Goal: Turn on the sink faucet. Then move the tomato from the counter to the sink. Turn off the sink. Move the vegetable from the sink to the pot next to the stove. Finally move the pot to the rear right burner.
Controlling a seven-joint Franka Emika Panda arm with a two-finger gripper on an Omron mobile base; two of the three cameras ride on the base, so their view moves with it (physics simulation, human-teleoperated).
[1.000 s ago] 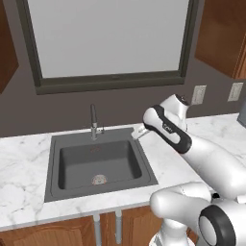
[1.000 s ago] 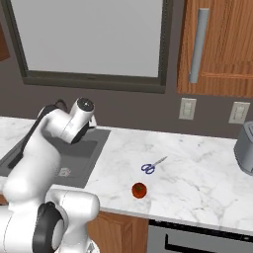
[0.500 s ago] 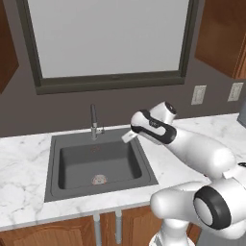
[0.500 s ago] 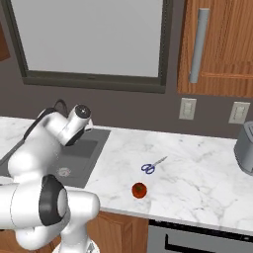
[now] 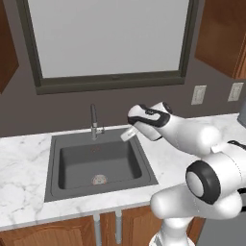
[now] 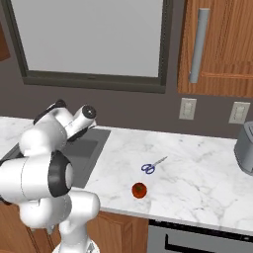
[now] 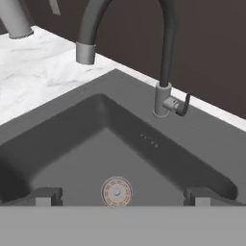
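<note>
I see my gripper spread wide, holding nothing, over the sink, drain just ahead. Beyond stands the faucet with its side lever. The tomato sits on the bench near scissors.

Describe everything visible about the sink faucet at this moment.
The faucet is dark with a high arched neck, a grey spout tip hanging over the sink, and a grey base with a small dark lever on its side. It stands upright on the sink's back rim. No water shows, and nothing touches it.
</note>
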